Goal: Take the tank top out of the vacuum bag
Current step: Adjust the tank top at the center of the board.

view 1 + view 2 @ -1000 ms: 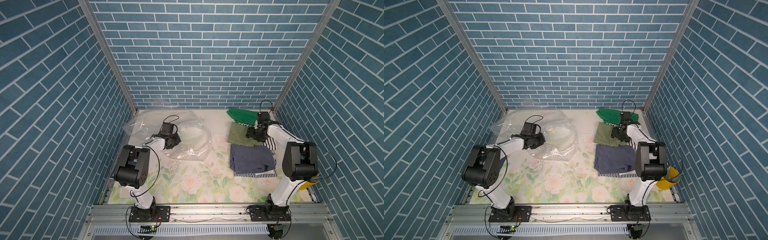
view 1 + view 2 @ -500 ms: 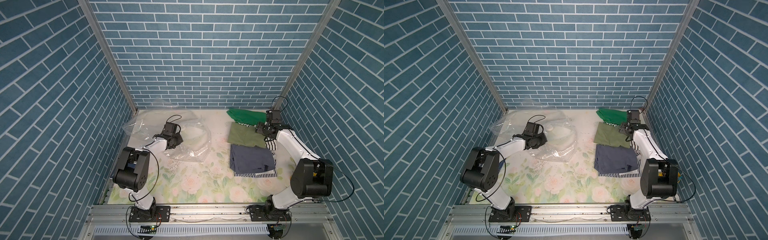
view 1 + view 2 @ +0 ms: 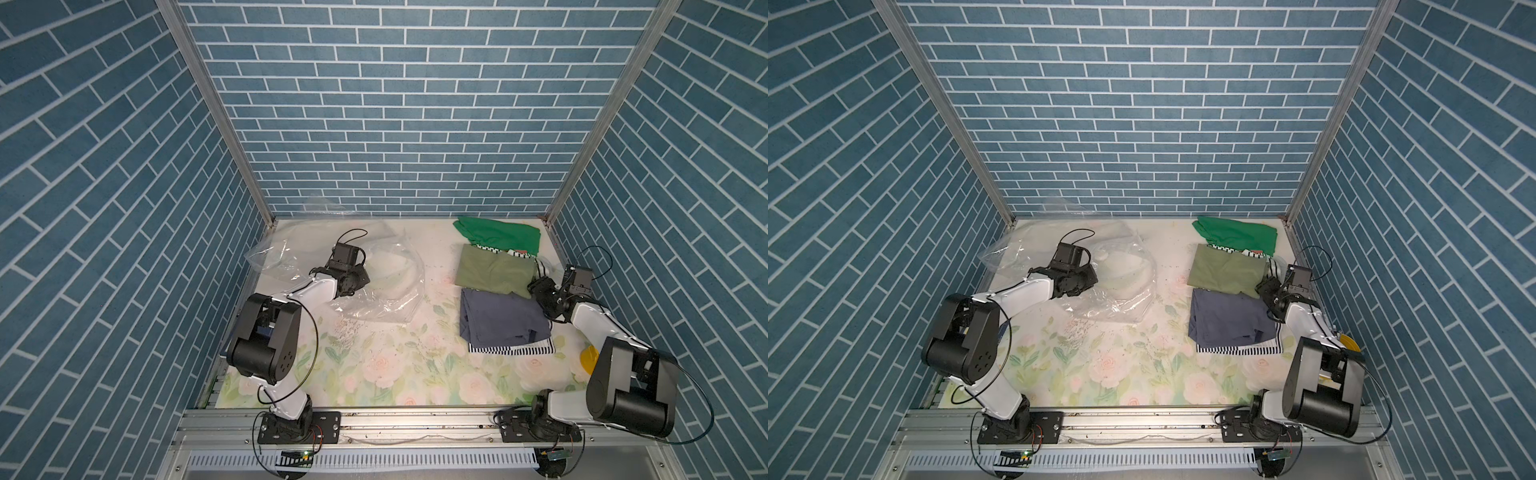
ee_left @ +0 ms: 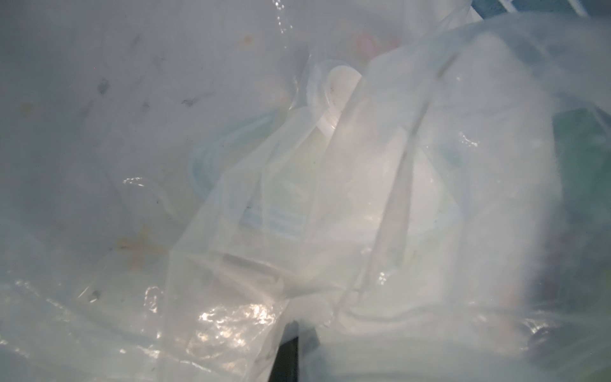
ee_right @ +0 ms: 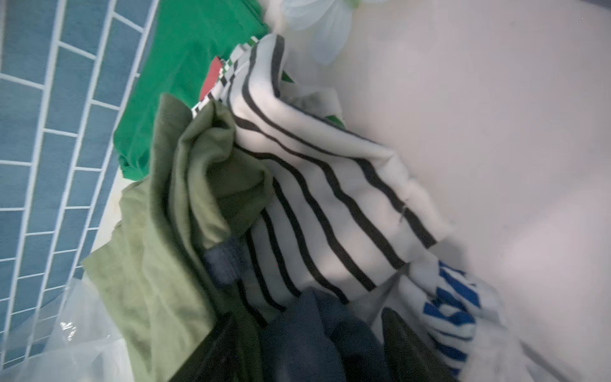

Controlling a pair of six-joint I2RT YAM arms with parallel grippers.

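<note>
**A:** What is the left side doing?

**B:** The left gripper is clenched, on a fold of the bag as far as I can see. The bag lies at the back left of the table. Its white valve shows through the plastic, and I see no coloured cloth inside.

**A:** So the tank top is out?

**B:** I think so. I judge it is the olive top, lying at the right with the other clothes, well apart from the bag.

**A:** And the right gripper?

**B:** The right gripper sits low at the olive top's near corner. Its jaws stand apart, with navy cloth between the fingers, and they do not seem to pinch it. It should rise straight up before it pulls away, so that no cloth is dragged along.

**A:** What is different from a second ago?

**B:** The right gripper was over the olive top then. Now that arm is folded back toward the front. The left arm and the bag have hardly moved.
</note>
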